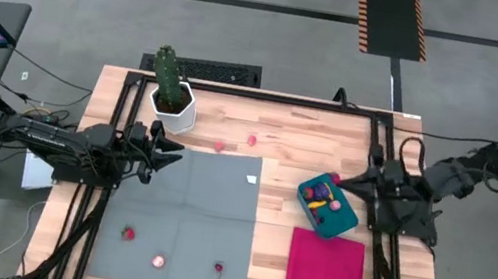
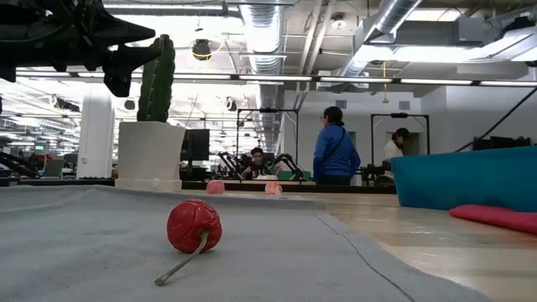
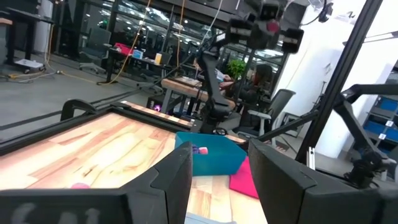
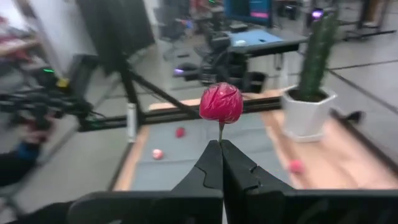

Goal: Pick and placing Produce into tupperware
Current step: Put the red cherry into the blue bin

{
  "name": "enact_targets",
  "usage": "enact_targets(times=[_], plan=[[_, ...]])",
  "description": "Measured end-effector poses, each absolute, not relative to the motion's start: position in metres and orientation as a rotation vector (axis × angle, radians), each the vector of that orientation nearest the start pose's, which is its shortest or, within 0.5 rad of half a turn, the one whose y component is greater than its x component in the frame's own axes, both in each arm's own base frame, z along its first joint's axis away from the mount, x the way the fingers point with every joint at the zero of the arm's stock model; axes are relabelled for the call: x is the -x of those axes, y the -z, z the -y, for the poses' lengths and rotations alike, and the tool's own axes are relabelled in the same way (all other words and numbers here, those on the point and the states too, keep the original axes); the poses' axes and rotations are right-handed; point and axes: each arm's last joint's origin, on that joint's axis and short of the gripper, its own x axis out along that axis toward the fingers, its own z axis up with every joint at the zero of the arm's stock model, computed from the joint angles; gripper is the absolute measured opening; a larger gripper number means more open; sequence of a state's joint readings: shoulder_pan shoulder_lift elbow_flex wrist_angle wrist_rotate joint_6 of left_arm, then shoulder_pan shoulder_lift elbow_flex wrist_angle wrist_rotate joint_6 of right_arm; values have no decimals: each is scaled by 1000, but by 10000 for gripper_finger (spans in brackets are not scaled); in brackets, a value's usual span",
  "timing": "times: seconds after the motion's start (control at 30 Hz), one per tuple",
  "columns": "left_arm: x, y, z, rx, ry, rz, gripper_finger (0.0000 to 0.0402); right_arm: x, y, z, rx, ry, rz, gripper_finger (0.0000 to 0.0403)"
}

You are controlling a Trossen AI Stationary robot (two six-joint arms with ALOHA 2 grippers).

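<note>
Right wrist view: right gripper (image 4: 220, 144) jaws clamped on a red cherry (image 4: 221, 102) by its stem, beside the tub (image 1: 328, 207) at table right, left gripper (image 1: 169, 152) jaws apart, empty, above the grey cloth's (image 1: 186, 215) far-left corner.

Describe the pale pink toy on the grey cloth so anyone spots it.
On the large grey cloth, look along the edge farthest from the green cactus. Of three toys there, the pale pink toy lies in the middle between two red ones.
</note>
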State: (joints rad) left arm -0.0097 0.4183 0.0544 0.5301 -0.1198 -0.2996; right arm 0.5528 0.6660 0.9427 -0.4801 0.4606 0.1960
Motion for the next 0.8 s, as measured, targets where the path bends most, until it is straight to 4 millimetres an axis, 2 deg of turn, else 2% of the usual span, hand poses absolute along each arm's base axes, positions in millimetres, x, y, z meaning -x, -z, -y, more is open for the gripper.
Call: enact_targets(times=[0.23, 0.53, 0.8], plan=[[-124, -196, -3, 311, -104, 184, 148, -99, -317, -58, -135, -142, -123, 10], [-124, -195, -4, 312, -129, 187, 148, -97, -246, -72, -180, -312, -19, 10], [-124, -195, -4, 298, -131, 185, 148, -91, -206, -85, -291, -490, -7, 10]])
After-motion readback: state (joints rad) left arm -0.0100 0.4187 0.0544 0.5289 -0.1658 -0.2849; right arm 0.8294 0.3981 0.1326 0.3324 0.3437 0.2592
